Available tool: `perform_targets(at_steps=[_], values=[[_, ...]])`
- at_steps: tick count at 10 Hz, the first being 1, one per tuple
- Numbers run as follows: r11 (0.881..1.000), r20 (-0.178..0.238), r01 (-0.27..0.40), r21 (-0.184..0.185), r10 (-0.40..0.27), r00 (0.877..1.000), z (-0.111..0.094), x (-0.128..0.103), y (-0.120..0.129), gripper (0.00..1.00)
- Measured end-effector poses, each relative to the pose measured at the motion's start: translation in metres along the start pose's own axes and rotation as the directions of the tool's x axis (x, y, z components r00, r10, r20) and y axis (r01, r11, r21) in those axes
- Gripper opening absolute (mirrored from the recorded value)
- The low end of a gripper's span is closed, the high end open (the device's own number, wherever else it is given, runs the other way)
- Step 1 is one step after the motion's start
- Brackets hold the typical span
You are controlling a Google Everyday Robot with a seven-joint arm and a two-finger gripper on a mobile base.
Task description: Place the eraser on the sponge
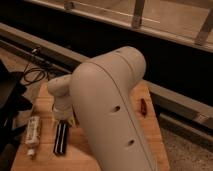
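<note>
The eraser [61, 138], a long black block with a pale stripe, lies flat on the wooden table [152, 142] near its front left. My gripper [63, 116] hangs from the white wrist just above the eraser's far end, close to it or touching it. My bulky white arm [107, 110] fills the middle of the camera view and covers the table behind it. The sponge is hidden from view.
A white tube [32, 131] lies left of the eraser, parallel to it. A small dark-red thing [143, 106] rests on the table's right side. Black cables [31, 75] and dark gear [9, 102] sit off the left edge. A dark ledge runs behind.
</note>
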Motion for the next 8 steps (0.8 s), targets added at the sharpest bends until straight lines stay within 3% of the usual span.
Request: perform_targets(at_steps=[3,6,8], values=[[1.0,-0.028,-0.006,-0.008,0.006,1.0,0.011,0.0,-0.002,0.8],[0.996,-0.065,-0.01,-0.084,0.004,0.998,0.027,0.001,-0.008,0.8],[0.993,-0.134,0.002,-0.116,-0.017,0.991,0.044,0.005,-0.005,0.8]])
